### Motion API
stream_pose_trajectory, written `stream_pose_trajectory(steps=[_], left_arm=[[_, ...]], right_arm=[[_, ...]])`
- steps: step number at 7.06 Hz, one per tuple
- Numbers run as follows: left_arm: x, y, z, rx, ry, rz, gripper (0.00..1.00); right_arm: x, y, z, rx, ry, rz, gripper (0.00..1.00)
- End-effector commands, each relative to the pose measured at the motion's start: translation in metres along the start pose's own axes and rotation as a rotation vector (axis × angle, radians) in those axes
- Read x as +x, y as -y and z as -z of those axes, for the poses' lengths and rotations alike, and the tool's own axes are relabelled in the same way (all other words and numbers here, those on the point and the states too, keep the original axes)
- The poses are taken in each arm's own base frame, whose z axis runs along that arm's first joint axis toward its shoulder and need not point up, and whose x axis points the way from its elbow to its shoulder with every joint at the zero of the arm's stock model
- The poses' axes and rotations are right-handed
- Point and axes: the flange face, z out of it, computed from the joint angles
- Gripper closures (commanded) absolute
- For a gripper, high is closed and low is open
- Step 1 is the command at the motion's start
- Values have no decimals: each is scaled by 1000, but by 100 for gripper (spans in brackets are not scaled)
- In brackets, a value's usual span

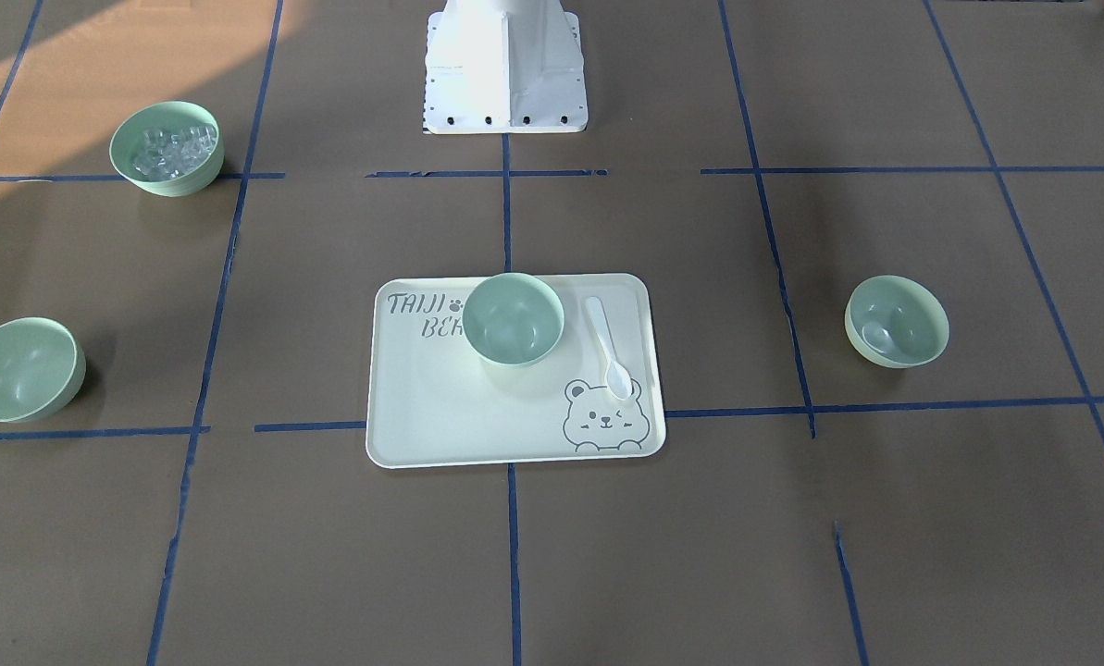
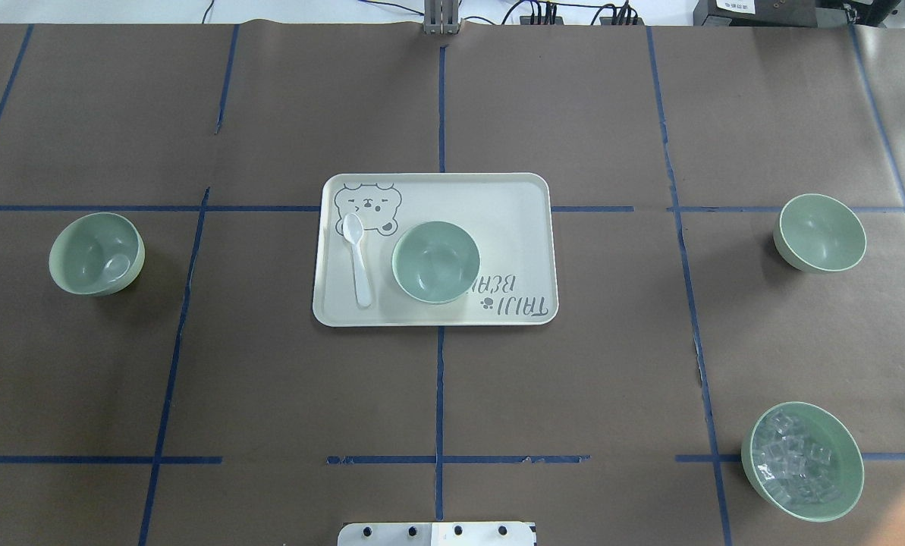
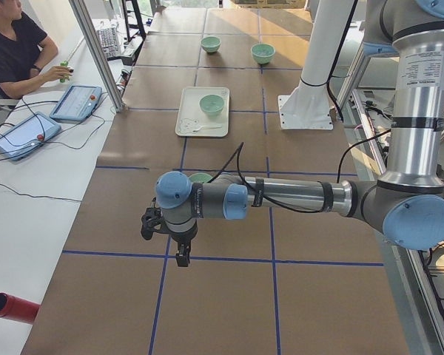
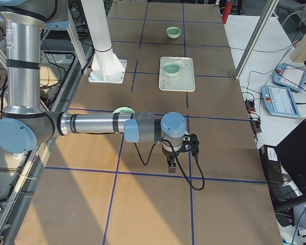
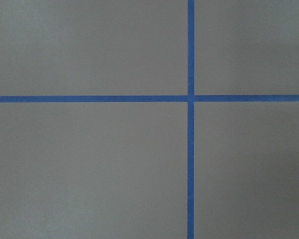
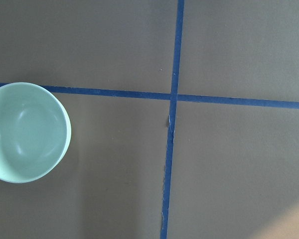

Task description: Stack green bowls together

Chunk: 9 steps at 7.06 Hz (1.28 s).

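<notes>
Three plain green bowls stand apart and upright. One point(image 2: 435, 262) sits on the cream tray point(image 2: 513, 227), also in the front view point(image 1: 513, 318). One point(image 2: 97, 253) is on the table at my left point(image 1: 896, 321). One point(image 2: 822, 232) is at my right point(image 1: 21, 369) and shows in the right wrist view point(image 6: 27, 132). My left gripper point(image 3: 179, 251) hangs above the table beyond the left bowl point(image 3: 200, 177). My right gripper point(image 4: 171, 166) hangs above the table's right end. Neither holds a bowl; I cannot tell whether they are open or shut.
A green bowl of clear ice cubes point(image 2: 802, 461) stands at the near right. A white spoon point(image 2: 358, 258) lies on the tray beside the bowl. The robot's base point(image 1: 505, 69) is at mid table edge. An operator point(image 3: 15, 44) sits beside tablets.
</notes>
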Motion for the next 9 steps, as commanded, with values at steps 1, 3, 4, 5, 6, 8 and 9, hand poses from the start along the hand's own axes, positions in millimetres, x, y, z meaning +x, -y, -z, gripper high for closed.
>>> stream_pose_trajectory(steps=[1, 3, 4, 5, 6, 8, 9], left_arm=[[2, 2, 2, 8, -1, -9, 0], [32, 11, -6, 35, -7, -98, 0], [64, 17, -22, 60, -21, -115, 0], [101, 21, -37, 91, -52, -74, 0], [133, 18, -54, 108, -88, -31, 0], [181, 7, -87, 88, -138, 36, 0], [204, 0, -102, 83, -166, 62, 0]], right_arm=[[-2, 1, 1, 2, 4, 1, 0], [-5, 3, 4, 8, 6, 7, 0], [-6, 4, 4, 9, 15, 8, 0], [-8, 5, 5, 12, 21, 9, 0], [-14, 14, 11, 24, 21, 24, 0], [-23, 21, 18, 38, 28, 40, 0], [-23, 20, 18, 37, 45, 39, 0]])
